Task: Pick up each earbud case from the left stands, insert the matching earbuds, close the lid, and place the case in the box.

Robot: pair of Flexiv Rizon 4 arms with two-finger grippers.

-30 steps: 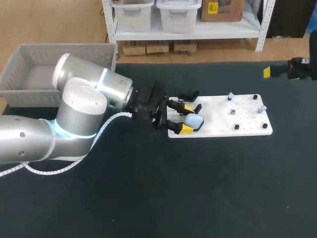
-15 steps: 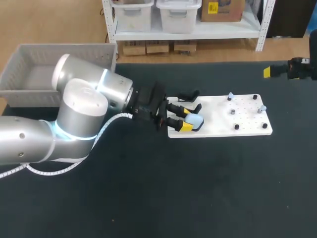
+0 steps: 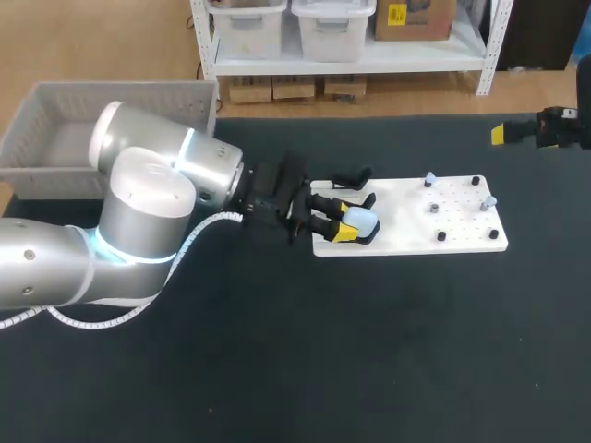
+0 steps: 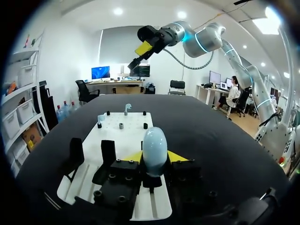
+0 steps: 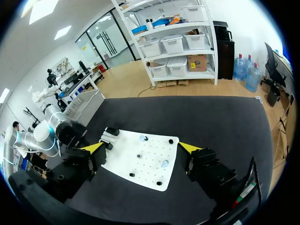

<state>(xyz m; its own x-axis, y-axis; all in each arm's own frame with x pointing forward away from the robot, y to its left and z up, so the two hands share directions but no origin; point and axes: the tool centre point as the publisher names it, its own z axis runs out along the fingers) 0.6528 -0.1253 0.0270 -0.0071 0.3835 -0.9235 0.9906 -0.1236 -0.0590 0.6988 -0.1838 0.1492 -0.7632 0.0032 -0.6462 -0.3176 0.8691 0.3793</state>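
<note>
The pale blue earbud case (image 3: 364, 220) is now pinched between the yellow tips of the left hand (image 3: 343, 226), which grips it from both sides. A second ago those tips stood wider, one of them clear of the case, and they have drawn in since. The case has barely shifted and stands upright at the end of the white board (image 3: 416, 231) nearest the hand; whether it has left its stand I cannot tell. I judge the grasp made and the lift due next. Ahead of the left hand, two small earbuds (image 3: 430, 180) sit at the board's far end, as before. The box (image 3: 55, 138) lies back behind that arm. The right hand (image 5: 141, 148) hangs wide open, well beyond the board and unmoved above the bench (image 3: 416, 351).
</note>
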